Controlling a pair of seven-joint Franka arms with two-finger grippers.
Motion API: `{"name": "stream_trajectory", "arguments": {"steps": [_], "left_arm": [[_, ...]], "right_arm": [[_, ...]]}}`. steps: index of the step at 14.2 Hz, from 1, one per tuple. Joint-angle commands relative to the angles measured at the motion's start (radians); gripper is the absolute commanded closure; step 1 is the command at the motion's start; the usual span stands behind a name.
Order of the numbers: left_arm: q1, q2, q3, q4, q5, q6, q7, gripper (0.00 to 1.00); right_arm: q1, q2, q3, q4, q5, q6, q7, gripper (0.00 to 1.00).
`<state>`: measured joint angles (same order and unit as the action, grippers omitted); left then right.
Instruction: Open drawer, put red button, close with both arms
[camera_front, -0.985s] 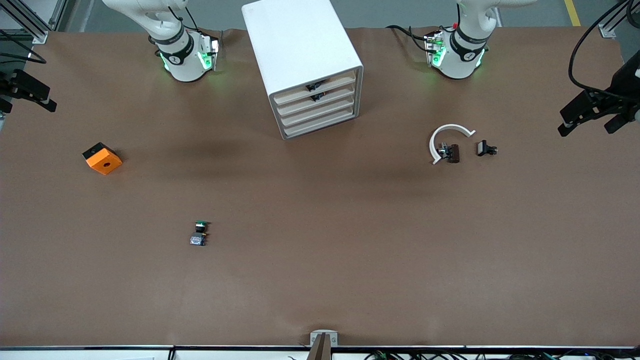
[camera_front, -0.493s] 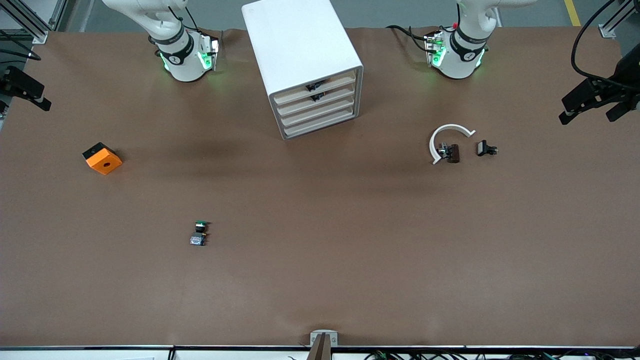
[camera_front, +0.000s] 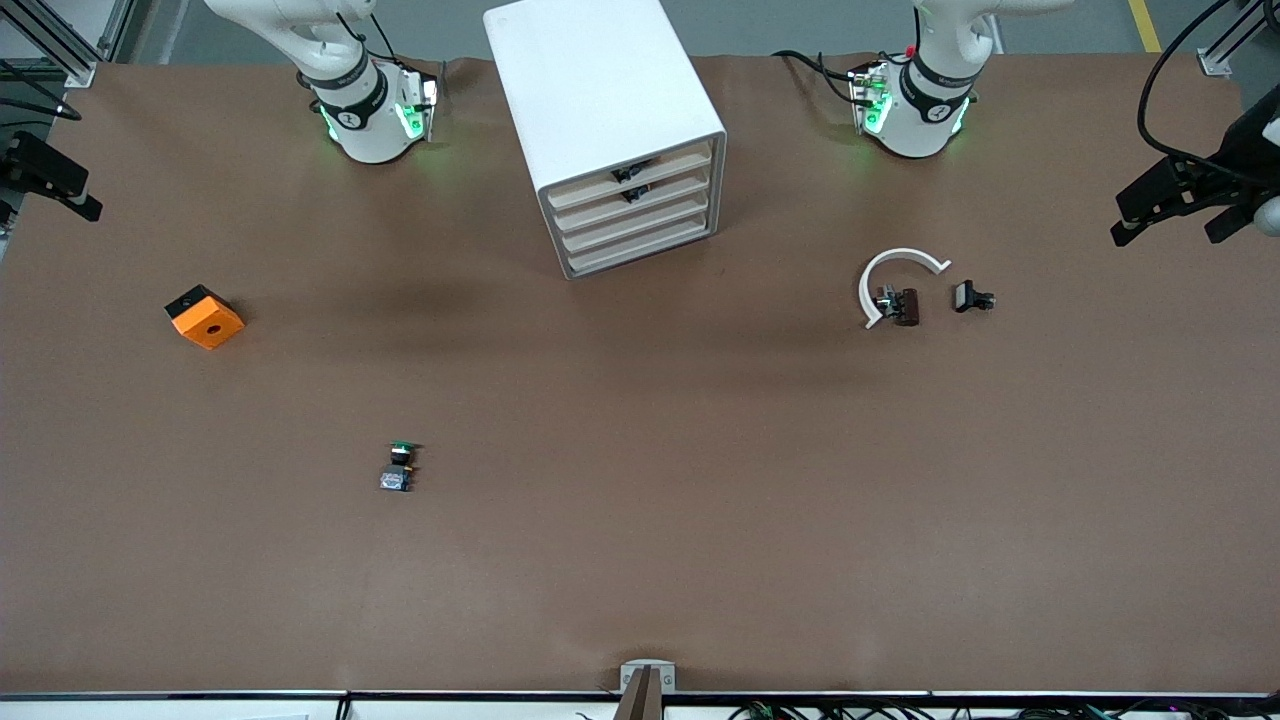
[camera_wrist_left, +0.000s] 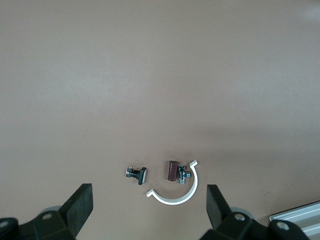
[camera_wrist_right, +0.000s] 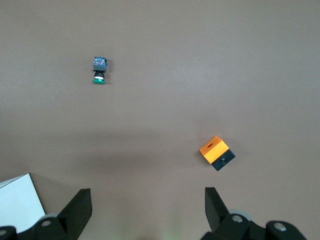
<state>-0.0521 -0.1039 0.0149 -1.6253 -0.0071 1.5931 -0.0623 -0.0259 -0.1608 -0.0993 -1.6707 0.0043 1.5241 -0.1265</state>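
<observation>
Since the drawer (camera_front: 640, 192) is shut, the coming move turns on its handle, seen from the front camera. The white cabinet (camera_front: 600, 90) stands at twelve o'clock on the counter (camera_front: 640, 560). Its front faces roughly five o'clock, and the drawer front runs along the eight-to-two line.

The left gripper (camera_front: 1165, 235) hangs over the three o'clock edge with fingers spread and empty. The right gripper (camera_wrist_right: 147, 196) hangs over the nine o'clock edge in the same state. Both are well apart from the cabinet. Judged better placed: the left arm, toward whose end the front turns.

No red button is visible. Only the green-capped button (camera_front: 400, 467) shows, at eight o'clock.
</observation>
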Motion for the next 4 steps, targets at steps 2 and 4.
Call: {"name": "stream_trajectory", "arguments": {"steps": [2, 4], "left_arm": [[-0.005, 0.001, 0.004, 0.013, -0.008, -0.018, 0.001, 0.0], [-0.005, 0.001, 0.004, 0.013, -0.007, -0.019, -0.001, 0.0]], "right_arm": [[0.001, -0.014, -0.003, 0.003, 0.017, -0.028, 0.008, 0.0], [0.003, -0.014, -0.002, 0.003, 0.017, -0.032, 0.011, 0.0]]}}
